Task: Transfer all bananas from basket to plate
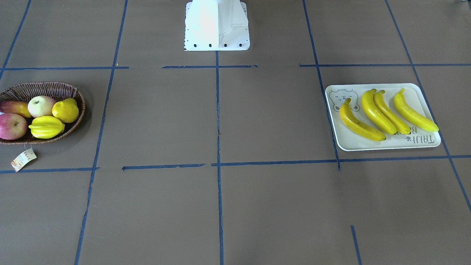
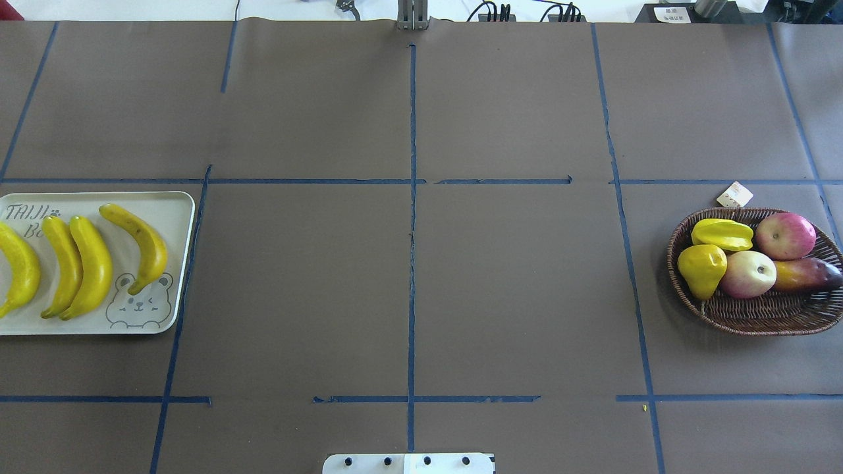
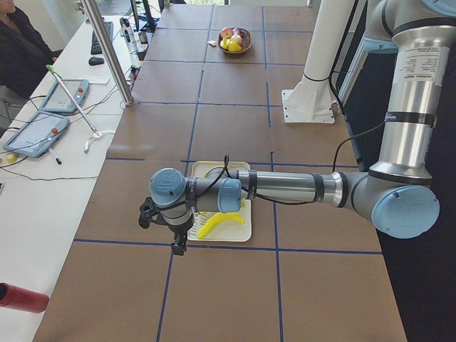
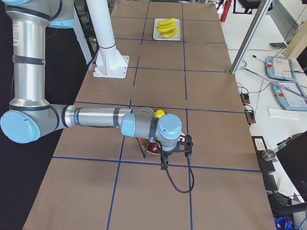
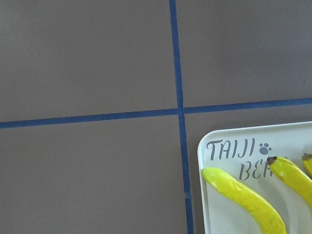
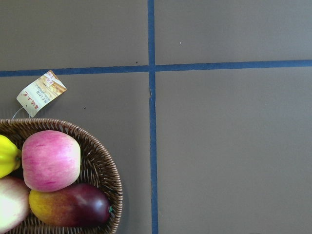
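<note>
Remote: Left arm (image 3: pixel 285 187) lies closest to me in the left-end view. It is stretched out over the table (image 3: pixel 228 292), with the left gripper (image 3: pixel 177 247) pointing down just beside the near end of the plate (image 3: pixel 241 231). From that angle I cannot tell how far its fingers are spread.

Floor: And the other one?

Remote: Much the same from the right end. The right arm (image 4: pixel 96 117) reaches out, the right gripper (image 4: pixel 162 164) points down, and the arm covers most of what lies under it. I cannot tell whether its fingers are wide or narrow. Neither the overhead nor the front view shows either arm.

Floor: What do those two give you?

Remote: The contents. All four bananas (image 1: pixel 373 112) lie side by side on the plate at the robot's left end, the middle two touching. Overhead, one banana's tip rests on the bear face (image 2: pixel 141 306). The basket (image 1: pixel 48 87), at the right end and well apart from the plate, holds two apples (image 1: pixel 41 106), a starfruit (image 1: pixel 46 127), a pear-shaped yellow fruit (image 1: pixel 65 110) and a mango (image 6: pixel 68 204).

Floor: Wrist cameras?

Remote: My left wrist view catches a plate corner with its lettering (image 5: pixel 231 150) and some banana ends. The right one catches the basket's rim, an apple, the mango and the paper tag (image 6: pixel 41 93) on the table outside the rim.
</note>
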Controlling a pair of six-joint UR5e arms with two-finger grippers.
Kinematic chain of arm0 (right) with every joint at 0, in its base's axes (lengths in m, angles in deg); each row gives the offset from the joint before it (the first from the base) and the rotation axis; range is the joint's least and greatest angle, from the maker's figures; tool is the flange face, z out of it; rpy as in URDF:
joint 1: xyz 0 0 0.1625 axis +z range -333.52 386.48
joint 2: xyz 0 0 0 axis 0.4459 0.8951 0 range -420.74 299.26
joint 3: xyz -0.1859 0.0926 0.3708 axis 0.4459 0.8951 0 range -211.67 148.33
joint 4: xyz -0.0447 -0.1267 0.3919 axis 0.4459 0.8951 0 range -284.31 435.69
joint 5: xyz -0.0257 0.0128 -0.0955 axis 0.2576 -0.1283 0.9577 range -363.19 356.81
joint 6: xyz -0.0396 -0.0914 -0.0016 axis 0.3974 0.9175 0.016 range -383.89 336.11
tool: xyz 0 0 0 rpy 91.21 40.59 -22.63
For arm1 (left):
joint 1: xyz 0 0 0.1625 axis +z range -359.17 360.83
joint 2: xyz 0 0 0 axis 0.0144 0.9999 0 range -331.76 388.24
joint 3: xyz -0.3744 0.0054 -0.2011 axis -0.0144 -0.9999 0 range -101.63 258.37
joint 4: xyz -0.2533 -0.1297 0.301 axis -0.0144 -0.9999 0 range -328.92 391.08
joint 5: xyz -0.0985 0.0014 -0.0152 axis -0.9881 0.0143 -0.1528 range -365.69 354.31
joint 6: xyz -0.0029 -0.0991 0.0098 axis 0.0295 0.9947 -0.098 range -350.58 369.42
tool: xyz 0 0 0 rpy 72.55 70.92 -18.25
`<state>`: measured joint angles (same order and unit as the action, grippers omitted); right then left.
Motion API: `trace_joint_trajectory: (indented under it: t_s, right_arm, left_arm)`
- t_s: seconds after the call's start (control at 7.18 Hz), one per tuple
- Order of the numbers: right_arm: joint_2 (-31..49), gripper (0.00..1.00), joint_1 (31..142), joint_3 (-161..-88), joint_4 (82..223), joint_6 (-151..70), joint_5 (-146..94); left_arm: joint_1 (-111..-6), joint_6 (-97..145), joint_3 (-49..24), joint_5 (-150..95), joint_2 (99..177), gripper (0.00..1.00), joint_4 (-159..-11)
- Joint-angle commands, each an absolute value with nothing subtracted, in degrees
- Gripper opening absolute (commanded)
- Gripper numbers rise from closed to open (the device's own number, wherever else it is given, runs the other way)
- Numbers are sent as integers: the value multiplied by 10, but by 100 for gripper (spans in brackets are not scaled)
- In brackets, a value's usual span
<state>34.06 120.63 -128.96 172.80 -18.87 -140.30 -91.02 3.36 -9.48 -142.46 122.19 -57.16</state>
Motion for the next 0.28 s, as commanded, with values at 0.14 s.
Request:
trace_joint_trajectory:
  t_s: [0.14]
  right_arm:
    - [339, 100, 1207, -1291, 1728, -189, -1403]
  left_arm:
    - [-909, 34, -94, -1425, 1223, 100, -572]
